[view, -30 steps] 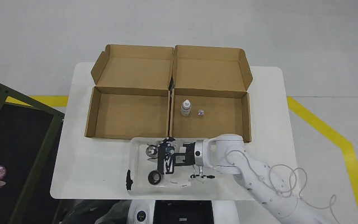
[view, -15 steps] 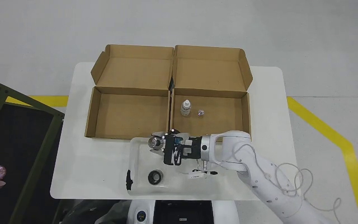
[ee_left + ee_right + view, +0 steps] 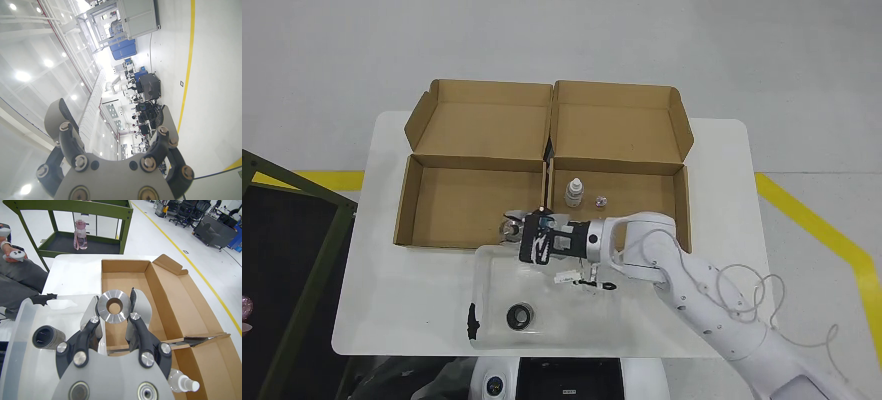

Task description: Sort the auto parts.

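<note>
Seen from above, a white table (image 3: 722, 180) carries two open cardboard boxes side by side. Below them in the frame sits a clear plastic tray (image 3: 482, 300). The right gripper (image 3: 512, 232) is just left of the frame's centre, over the line where the tray's upper edge meets the lower right corner of the left box (image 3: 462, 205). Its jaws are clamped on a silver metal ring (image 3: 105, 315), whose flat face and centre hole are turned toward the wrist camera. A metal cylinder (image 3: 519, 317) with a dark bore lies in the tray, at the lower left of the gripper. A small spray bottle (image 3: 574, 190) is in the right box (image 3: 642, 205). The left gripper (image 3: 111, 109) points out at the room, its jaws spread wide and empty.
</note>
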Controlling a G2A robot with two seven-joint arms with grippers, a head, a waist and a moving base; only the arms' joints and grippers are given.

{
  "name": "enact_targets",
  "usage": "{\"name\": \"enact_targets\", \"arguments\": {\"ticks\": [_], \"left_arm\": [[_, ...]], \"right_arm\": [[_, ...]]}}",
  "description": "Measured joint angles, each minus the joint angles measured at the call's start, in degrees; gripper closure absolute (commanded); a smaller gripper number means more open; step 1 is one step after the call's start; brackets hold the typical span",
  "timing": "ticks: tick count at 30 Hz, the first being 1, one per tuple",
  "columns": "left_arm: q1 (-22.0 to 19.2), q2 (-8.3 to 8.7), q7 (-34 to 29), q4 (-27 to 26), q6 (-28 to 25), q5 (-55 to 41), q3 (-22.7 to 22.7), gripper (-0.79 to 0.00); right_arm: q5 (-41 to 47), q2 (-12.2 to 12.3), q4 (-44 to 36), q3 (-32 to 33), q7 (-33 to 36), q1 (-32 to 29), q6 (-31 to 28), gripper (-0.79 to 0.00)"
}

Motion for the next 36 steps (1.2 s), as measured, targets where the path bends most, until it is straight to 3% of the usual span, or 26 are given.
{"name": "enact_targets", "arguments": {"ticks": [20, 36], "left_arm": [[0.0, 0.0, 0.0, 0.0, 0.0, 0.0, 0.0, -0.785], [0.0, 0.0, 0.0, 0.0, 0.0, 0.0, 0.0, -0.785]], "right_arm": [[2.56, -6.76, 19.24, -8.25, 2.39, 13.46, 6.87, 0.0], [1.25, -12.17, 31.43, -13.33, 7.3, 20.19, 9.7, 0.0]]}}
